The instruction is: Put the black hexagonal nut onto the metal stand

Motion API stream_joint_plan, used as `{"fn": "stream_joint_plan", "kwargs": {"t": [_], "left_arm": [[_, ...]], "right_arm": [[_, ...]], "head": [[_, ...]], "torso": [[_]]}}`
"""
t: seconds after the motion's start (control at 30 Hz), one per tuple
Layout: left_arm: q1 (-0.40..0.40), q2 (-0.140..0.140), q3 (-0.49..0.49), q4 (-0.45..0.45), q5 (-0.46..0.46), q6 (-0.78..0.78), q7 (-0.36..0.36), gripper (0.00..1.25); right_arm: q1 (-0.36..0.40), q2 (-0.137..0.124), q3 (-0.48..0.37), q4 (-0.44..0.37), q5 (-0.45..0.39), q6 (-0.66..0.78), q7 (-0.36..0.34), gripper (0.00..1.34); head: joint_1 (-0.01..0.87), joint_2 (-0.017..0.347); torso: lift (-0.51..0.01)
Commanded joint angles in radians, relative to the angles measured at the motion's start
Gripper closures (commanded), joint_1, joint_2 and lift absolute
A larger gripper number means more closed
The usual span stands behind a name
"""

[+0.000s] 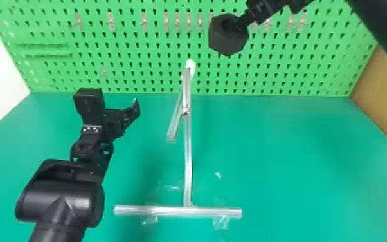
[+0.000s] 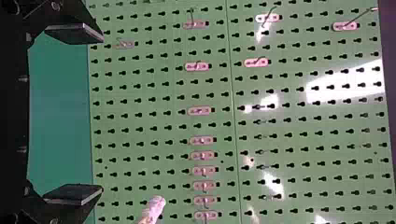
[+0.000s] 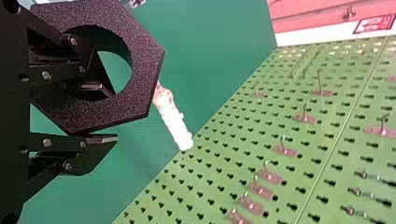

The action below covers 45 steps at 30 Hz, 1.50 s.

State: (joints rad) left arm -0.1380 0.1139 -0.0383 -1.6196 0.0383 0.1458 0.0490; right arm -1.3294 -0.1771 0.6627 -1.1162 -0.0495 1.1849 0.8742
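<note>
In the head view, my right gripper (image 1: 243, 21) holds the black hexagonal nut (image 1: 223, 40) in the air, above and right of the metal stand's white tip (image 1: 190, 66). The right wrist view shows one finger of my right gripper (image 3: 107, 114) inside the hole of the nut (image 3: 145, 70) and the other outside, shut on its wall. Beyond the nut is the stand's white tip (image 3: 176, 126). My left gripper (image 1: 116, 102) is left of the stand (image 1: 187, 154). In the left wrist view the left gripper (image 2: 102, 113) is open and empty, the white tip (image 2: 156, 205) farther off.
A green pegboard (image 1: 144, 64) with metal hooks rises behind the green table (image 1: 283, 167). The stand's crossbar (image 1: 170, 210) lies near the front, with clear tape beside it. A slanted side bar (image 1: 174, 125) juts from the upright toward the left arm.
</note>
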Motion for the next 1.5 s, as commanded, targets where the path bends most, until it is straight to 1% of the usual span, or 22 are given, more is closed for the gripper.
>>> {"fn": "stream_joint_plan", "kwargs": {"t": [0.0, 0.17, 0.33, 0.47, 0.93, 1.1, 1.27, 1.47], "left_arm": [[-0.003, 0.001, -0.005, 0.001, -0.001, 0.000, 0.000, 0.15], [-0.003, 0.001, -0.003, 0.000, -0.003, 0.001, 0.000, 0.15], [-0.003, 0.003, -0.002, 0.001, -0.005, 0.003, 0.000, 0.15], [-0.006, 0.003, -0.005, 0.000, -0.006, 0.003, 0.000, 0.15], [-0.003, 0.003, -0.002, 0.000, -0.006, 0.003, 0.000, 0.15], [-0.003, 0.003, -0.002, 0.000, -0.006, 0.003, 0.000, 0.15], [-0.005, 0.003, -0.002, 0.000, -0.006, 0.003, 0.000, 0.15], [-0.003, 0.003, 0.000, 0.000, -0.005, 0.003, 0.000, 0.15]], "right_arm": [[-0.007, 0.021, 0.012, 0.010, -0.029, -0.008, 0.000, 1.13], [-0.011, 0.034, 0.018, 0.016, -0.041, -0.008, 0.000, 1.13], [-0.021, 0.050, 0.026, 0.039, -0.079, -0.018, 0.000, 1.13], [-0.022, 0.057, 0.041, 0.042, -0.112, -0.021, 0.000, 1.13], [-0.021, 0.059, 0.095, 0.047, -0.196, -0.033, -0.001, 1.13], [-0.019, 0.059, 0.114, 0.049, -0.220, -0.042, -0.012, 1.13], [-0.014, 0.059, 0.110, 0.053, -0.222, -0.050, -0.014, 1.13], [-0.008, 0.059, 0.109, 0.065, -0.248, -0.064, -0.014, 1.13]], "head": [[0.693, 0.081], [0.693, 0.081], [0.693, 0.081], [0.693, 0.081], [0.693, 0.081], [0.693, 0.081], [0.693, 0.081], [0.693, 0.081]], "torso": [[-0.001], [-0.001], [-0.001], [-0.001], [-0.001], [-0.001], [-0.001], [-0.001]]}}
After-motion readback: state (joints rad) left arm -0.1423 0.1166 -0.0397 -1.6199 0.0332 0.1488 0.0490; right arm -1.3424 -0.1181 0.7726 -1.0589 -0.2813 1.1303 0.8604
